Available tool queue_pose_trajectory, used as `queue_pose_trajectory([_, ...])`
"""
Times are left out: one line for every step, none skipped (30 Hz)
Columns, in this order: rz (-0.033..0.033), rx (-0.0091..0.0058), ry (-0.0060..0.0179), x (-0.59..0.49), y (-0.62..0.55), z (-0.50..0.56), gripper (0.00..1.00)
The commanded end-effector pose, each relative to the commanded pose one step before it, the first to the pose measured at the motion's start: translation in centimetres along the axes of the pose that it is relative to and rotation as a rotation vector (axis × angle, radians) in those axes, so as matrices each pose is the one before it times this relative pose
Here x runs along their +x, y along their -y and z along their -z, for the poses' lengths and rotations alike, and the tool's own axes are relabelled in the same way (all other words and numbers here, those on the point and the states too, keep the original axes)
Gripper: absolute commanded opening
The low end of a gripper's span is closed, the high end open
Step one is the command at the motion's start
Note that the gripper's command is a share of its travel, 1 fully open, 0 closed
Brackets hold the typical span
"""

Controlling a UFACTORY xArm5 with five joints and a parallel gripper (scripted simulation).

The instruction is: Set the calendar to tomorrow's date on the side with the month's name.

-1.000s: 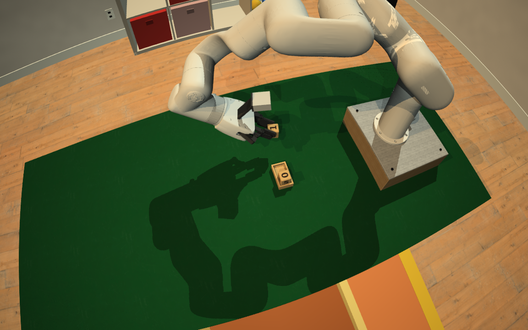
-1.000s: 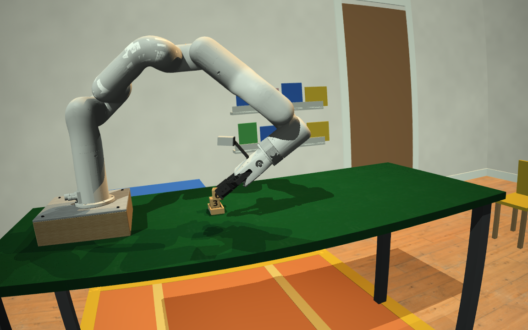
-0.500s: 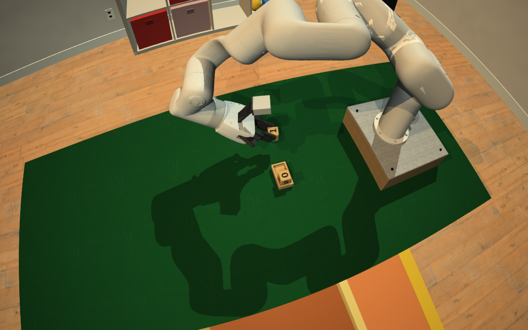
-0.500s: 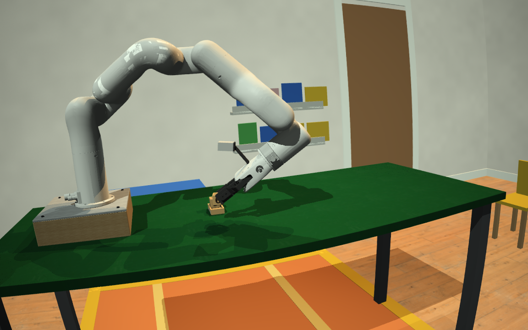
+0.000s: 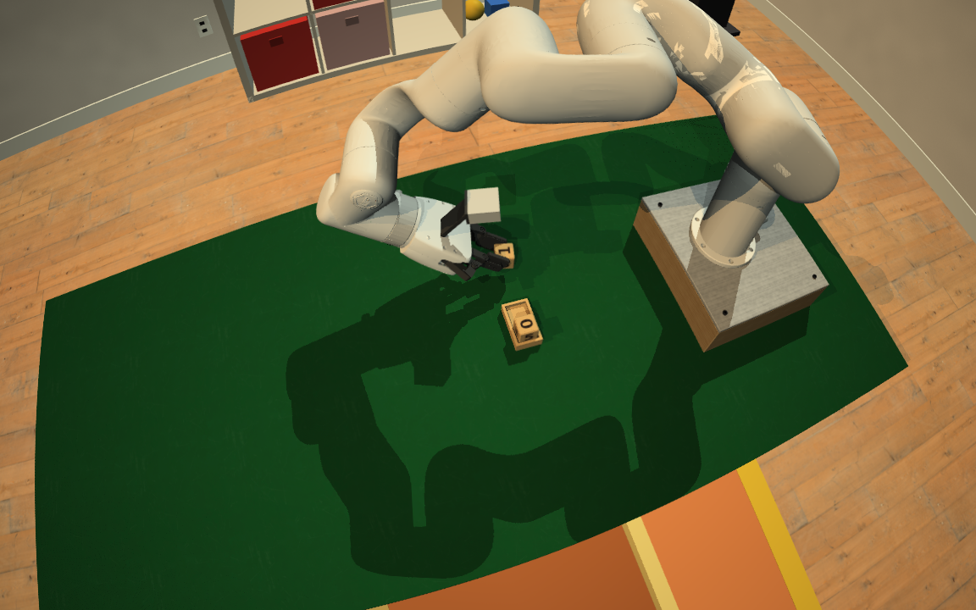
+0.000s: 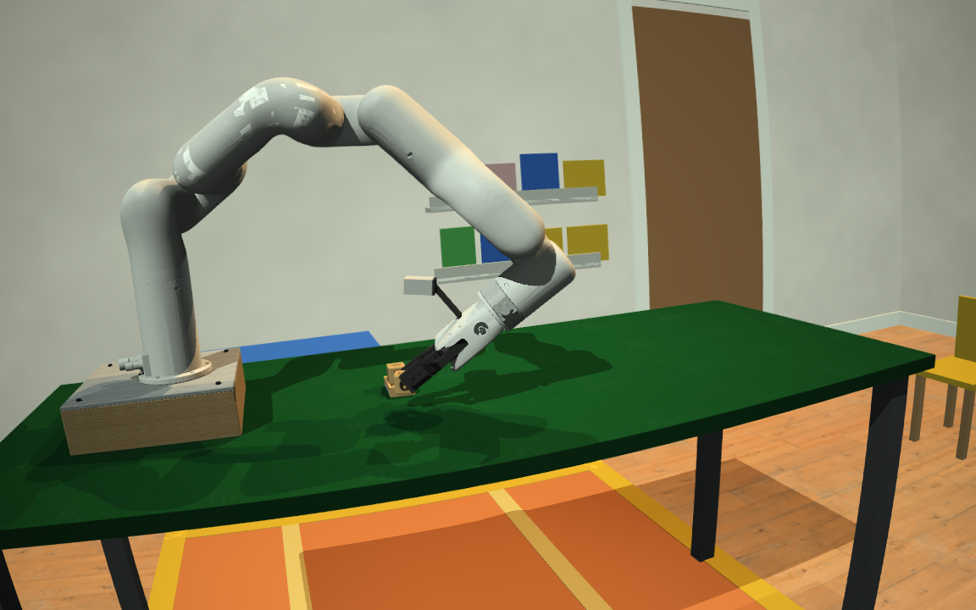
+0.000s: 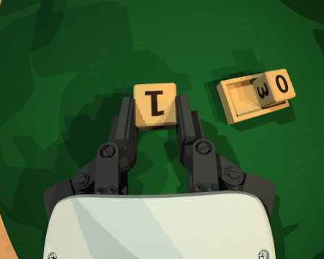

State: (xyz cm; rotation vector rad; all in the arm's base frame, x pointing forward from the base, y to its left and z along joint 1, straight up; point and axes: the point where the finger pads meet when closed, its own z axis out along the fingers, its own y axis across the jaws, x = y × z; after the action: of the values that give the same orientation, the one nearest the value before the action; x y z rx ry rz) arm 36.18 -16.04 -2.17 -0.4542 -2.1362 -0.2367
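Observation:
My gripper [image 5: 493,257] [image 6: 409,378] [image 7: 155,109] is shut on a wooden date cube [image 5: 504,251] [image 7: 155,106] with a "1" on its top face. It holds the cube low over the green table [image 5: 211,394], beside the tray; I cannot tell whether the cube touches the table. The wooden tray [image 5: 516,309] [image 7: 239,99] lies flat a short way off. The second cube [image 5: 526,325] [image 7: 280,85] stands in one end of it, with "0" on top and "3" on a side face. The tray's other slot is empty. In the exterior view the tray [image 6: 402,395] and the held cube overlap.
The arm's wooden base block [image 5: 734,280] [image 6: 150,406] stands on the table beyond the tray. A small grey camera box [image 5: 482,204] [image 6: 417,285] juts out above the wrist. The table edge [image 6: 476,470] is far from the tray.

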Motion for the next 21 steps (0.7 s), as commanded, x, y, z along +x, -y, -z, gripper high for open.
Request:
queue_pose_trajectory([0.00001, -0.00003, 0.00409, -0.587, -0.001, -0.206, 0.27])
queue_pose_trajectory([0.0, 0.0, 0.0, -0.124, 0.0, -0.084, 0.27])
queue_pose_trajectory([0.0, 0.0, 0.0, -0.12, 0.0, -0.082, 0.27])
queue_pose_trajectory([0.0, 0.0, 0.0, -0.115, 0.0, -0.079, 0.27])
queue_pose_trajectory([0.0, 0.0, 0.0, -0.109, 0.0, -0.076, 0.27])
queue_pose_trajectory([0.0, 0.0, 0.0, -0.104, 0.0, -0.072, 0.27])
queue_pose_trajectory([0.0, 0.0, 0.0, -0.098, 0.0, -0.067, 0.27])
queue_pose_trajectory([0.0, 0.0, 0.0, -0.091, 0.0, -0.061, 0.27])
queue_pose_trajectory([0.0, 0.0, 0.0, -0.085, 0.0, -0.057, 0.27])
queue_pose_trajectory([0.0, 0.0, 0.0, -0.078, 0.0, -0.053, 0.27])
queue_pose_trajectory([0.0, 0.0, 0.0, -0.072, 0.0, -0.049, 0.27])
queue_pose_trajectory([0.0, 0.0, 0.0, -0.065, 0.0, -0.045, 0.27])
queue_pose_trajectory([0.0, 0.0, 0.0, -0.059, 0.0, -0.041, 0.27])
queue_pose_trajectory([0.0, 0.0, 0.0, -0.052, 0.0, -0.036, 0.27])
queue_pose_trajectory([0.0, 0.0, 0.0, 0.0, 0.0, 0.0, 0.27])
queue_pose_trajectory([0.0, 0.0, 0.0, 0.0, 0.0, 0.0, 0.27])
queue_pose_trajectory([0.0, 0.0, 0.0, -0.046, 0.0, -0.032, 0.27])
queue_pose_trajectory([0.0, 0.0, 0.0, -0.04, 0.0, -0.028, 0.27])
queue_pose_trajectory([0.0, 0.0, 0.0, -0.034, 0.0, -0.023, 0.27])
queue_pose_trajectory([0.0, 0.0, 0.0, -0.028, 0.0, -0.019, 0.27])
queue_pose_trajectory([0.0, 0.0, 0.0, -0.022, 0.0, -0.016, 0.27])
